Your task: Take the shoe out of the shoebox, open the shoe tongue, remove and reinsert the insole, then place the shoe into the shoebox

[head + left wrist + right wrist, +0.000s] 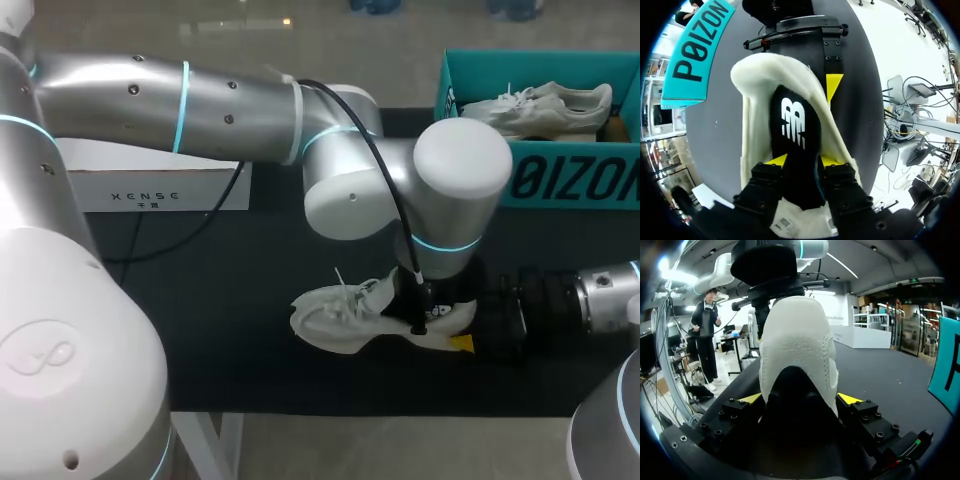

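Observation:
A white shoe lies on the black mat, toe to the left. My left arm reaches over from the left, and its gripper points down into the shoe's opening. In the left wrist view the gripper stands open, with the black insole running between its fingers inside the shoe. My right gripper comes in low from the right and is shut on the heel of the shoe; one of its yellow fingertips shows beside the heel. The teal shoebox stands at the back right.
A second white shoe lies inside the shoebox. A white box with a black cable sits at the back left. The black mat reaches almost to the table's front edge.

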Available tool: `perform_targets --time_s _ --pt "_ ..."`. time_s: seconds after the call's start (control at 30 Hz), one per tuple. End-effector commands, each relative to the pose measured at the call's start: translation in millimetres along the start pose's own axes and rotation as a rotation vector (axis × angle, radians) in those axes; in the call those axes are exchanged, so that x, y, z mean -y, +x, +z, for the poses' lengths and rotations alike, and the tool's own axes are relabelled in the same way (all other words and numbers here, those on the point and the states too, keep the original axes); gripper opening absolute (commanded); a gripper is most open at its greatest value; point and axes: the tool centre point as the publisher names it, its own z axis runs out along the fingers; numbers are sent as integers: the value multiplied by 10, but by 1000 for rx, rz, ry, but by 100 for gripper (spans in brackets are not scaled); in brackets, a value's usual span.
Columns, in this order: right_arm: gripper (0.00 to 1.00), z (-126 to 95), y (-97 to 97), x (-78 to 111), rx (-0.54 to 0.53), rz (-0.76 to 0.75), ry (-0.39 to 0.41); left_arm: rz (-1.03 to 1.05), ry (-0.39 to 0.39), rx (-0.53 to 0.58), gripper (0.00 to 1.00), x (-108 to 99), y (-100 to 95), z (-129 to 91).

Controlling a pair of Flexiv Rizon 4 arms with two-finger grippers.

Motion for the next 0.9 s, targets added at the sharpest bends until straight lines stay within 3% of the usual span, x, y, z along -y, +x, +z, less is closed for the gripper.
perform_targets --time_s 0.03,0.27,0.3,0.9 --pt "0 19 4 33 3 1 3 3 -13 -9 35 116 1 225" --pt "0 19 4 33 3 1 3 7 -16 7 34 122 47 555" --pt "0 19 4 33 3 1 3 -4 -3 9 1 102 52 574" --pt "0 19 4 33 3 1 3 -74 -6 179 0 -106 -102 306"
